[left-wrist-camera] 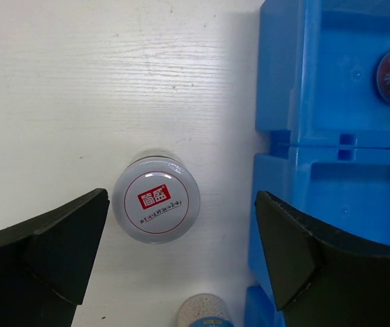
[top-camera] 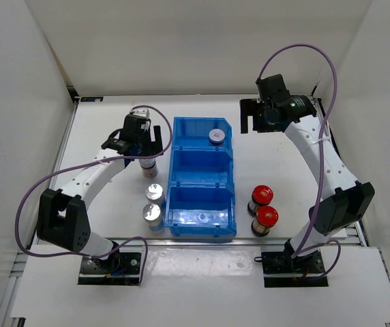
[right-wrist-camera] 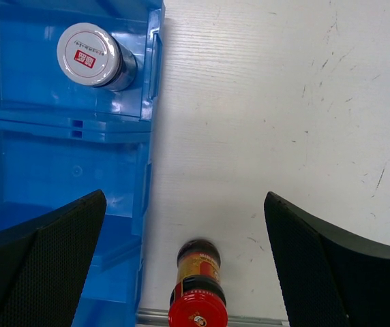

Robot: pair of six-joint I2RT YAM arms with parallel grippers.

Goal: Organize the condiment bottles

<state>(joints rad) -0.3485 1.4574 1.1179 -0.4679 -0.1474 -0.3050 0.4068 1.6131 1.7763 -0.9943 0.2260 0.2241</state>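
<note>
White scuffed tabletop (right-wrist-camera: 283, 102), white walls (top-camera: 195, 41); left gripper (left-wrist-camera: 181, 204) spread around grey-white-capped cylindrical jar (left-wrist-camera: 156, 199); right gripper (right-wrist-camera: 185, 197) spread too.

1. Grey-white-capped jar (left-wrist-camera: 156, 198): upright between left pincer (left-wrist-camera: 182, 199) fingers, spread wide, untouched.
2. Second grey-white-capped jar (right-wrist-camera: 89, 54): upright, left of right pincer (right-wrist-camera: 185, 197).
3. Silver-capped jars (top-camera: 155, 193) (top-camera: 152, 213): upright, base-side of left pincer.
4. Red-capped jars (top-camera: 261, 193) (top-camera: 266, 216): upright, base-side of right pincer.

Bin (top-camera: 202, 178) sits mid-table, one jar (top-camera: 216, 135) in its 12 o'clock compartment. Three jars (top-camera: 155, 194) line up off its 9 o'clock side, two jars (top-camera: 261, 196) at 4 o'clock.
</note>
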